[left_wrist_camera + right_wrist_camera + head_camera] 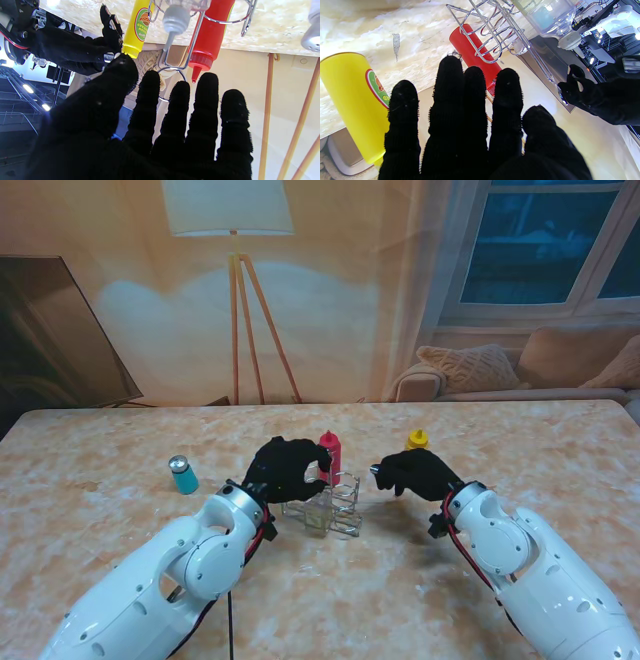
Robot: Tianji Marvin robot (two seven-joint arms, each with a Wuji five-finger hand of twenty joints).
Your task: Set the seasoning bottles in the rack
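Observation:
The wire rack (pixel 335 505) stands mid-table, with a clear bottle (pixel 318 518) in its near slot. A red squeeze bottle (pixel 330 452) stands upright at the rack's far side, and a wire ring appears to circle it (pixel 210 32). A yellow mustard bottle (pixel 417 442) stands on the table right of the rack, just beyond my right hand (pixel 415 473). That hand is partly closed, fingers pointing toward the rack without touching it. My left hand (pixel 285 468) hovers at the rack's left side, fingers (pixel 203 100) spread and holding nothing.
A teal shaker with a silver cap (pixel 183 475) stands on the table to the left of my left hand. The marble-patterned table top (pixel 500 430) reaches back to a wall with a lamp and a sofa.

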